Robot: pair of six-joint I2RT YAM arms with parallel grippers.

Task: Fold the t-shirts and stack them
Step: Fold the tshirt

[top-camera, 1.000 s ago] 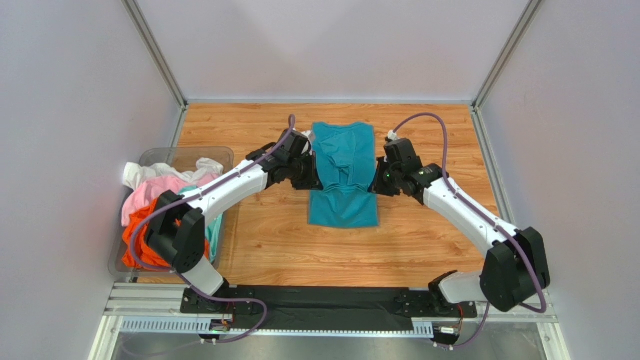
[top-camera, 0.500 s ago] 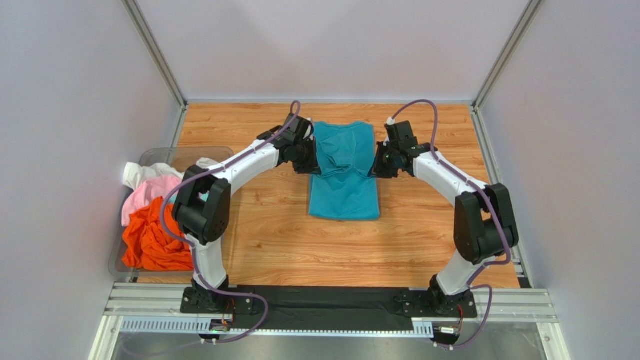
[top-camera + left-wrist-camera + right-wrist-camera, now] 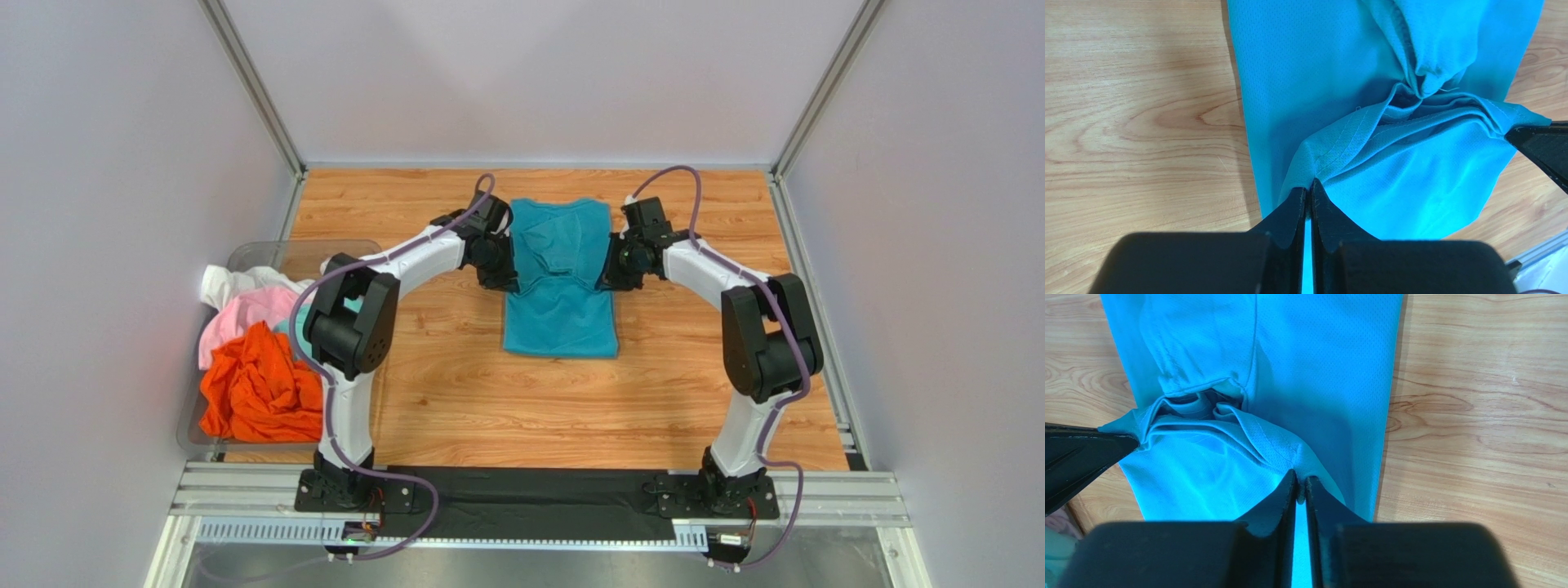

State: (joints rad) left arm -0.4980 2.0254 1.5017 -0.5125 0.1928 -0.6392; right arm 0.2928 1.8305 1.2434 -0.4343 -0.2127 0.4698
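Observation:
The teal-blue t-shirt lies folded into a long strip on the wooden table, its far half bunched. My left gripper is shut on the shirt's left edge; in the left wrist view the cloth pulls to a pinch at its fingertips. My right gripper is shut on the right edge, and the right wrist view shows the cloth pinched at its tips. Orange, pink and white t-shirts lie in the bin. A sliver of light aqua shows behind the left arm.
A clear plastic bin holding the other shirts stands at the table's left edge. Bare wooden table lies between the shirt and the arm bases. Grey walls and metal rails close the table in.
Both grippers, holding the teal shirt's edges, moved toward the far side of the table, lowering the cloth held between them. Both arms stretched out further.

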